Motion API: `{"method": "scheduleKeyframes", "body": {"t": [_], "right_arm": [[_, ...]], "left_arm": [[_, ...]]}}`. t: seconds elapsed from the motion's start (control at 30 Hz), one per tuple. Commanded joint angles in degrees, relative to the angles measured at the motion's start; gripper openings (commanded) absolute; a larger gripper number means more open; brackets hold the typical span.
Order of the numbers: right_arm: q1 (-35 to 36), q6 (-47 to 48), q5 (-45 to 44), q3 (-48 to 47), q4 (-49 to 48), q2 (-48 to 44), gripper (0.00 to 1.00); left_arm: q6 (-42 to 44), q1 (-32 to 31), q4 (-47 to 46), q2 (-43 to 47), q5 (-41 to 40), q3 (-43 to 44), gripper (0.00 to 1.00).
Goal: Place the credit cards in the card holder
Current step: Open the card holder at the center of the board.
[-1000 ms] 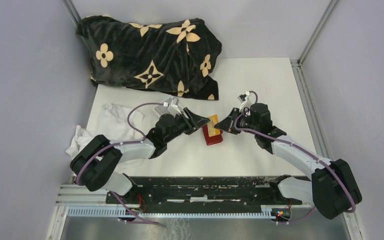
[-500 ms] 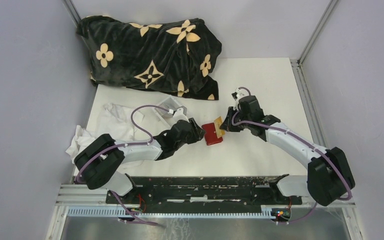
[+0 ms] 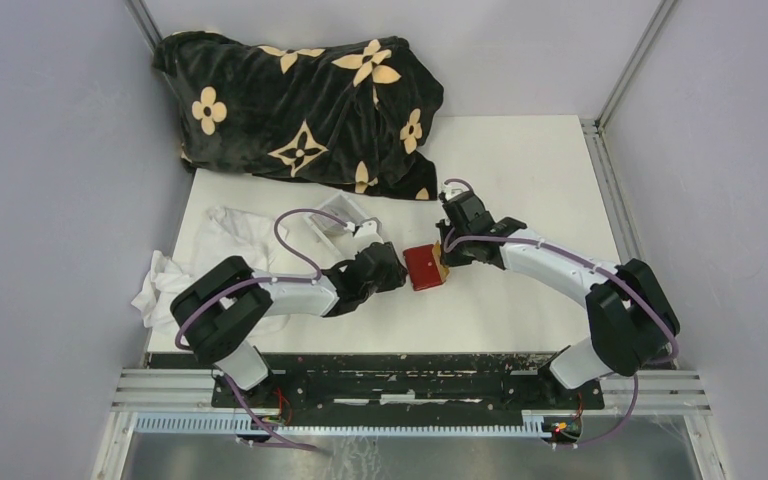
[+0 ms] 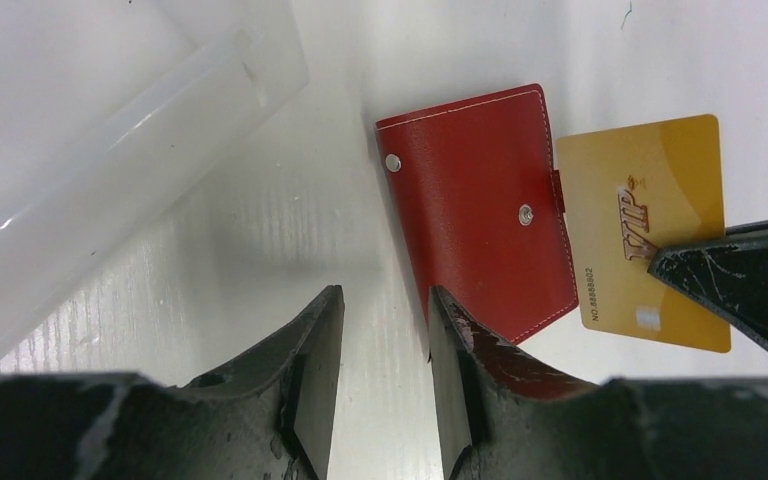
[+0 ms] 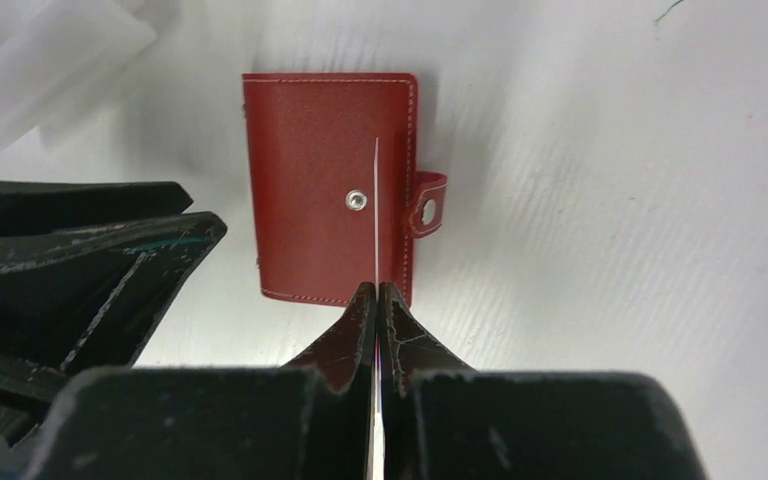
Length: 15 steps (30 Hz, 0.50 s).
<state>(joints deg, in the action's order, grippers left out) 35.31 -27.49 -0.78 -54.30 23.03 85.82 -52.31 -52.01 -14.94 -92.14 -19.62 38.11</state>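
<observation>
The card holder [image 4: 475, 210], light, soft and folded shut with its tab [image 5: 428, 210] unsnapped, lies just ahead of the parted, empty jaws of the left gripper [image 4: 385, 300] and is best pinned at its edge. The stiff, slippery yellow card [image 4: 650, 225] is clenched edge-on in the right gripper [image 5: 376, 290]. Since a second ago, both grippers are drawn in closer.

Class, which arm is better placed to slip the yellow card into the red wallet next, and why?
Right. The right gripper pinches the yellow card edge-on, close by the red wallet at its tab side; the left gripper stands open and empty beside it.
</observation>
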Motion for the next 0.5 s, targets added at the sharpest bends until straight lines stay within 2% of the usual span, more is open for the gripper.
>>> {"method": "scheduleKeyframes", "body": {"t": [0.0,0.47], "right_arm": [[0.19,2.09,-5.68,-3.21,1.17,1.22,0.01],[0.09,3.04,-7.66,-4.81,0.93,5.09,0.01]], "left_arm": [[2.92,-0.41,0.15,-1.05,-2.53,2.47,0.44],[3.05,-0.52,0.98,-2.67,-3.37,3.18,0.43]]}}
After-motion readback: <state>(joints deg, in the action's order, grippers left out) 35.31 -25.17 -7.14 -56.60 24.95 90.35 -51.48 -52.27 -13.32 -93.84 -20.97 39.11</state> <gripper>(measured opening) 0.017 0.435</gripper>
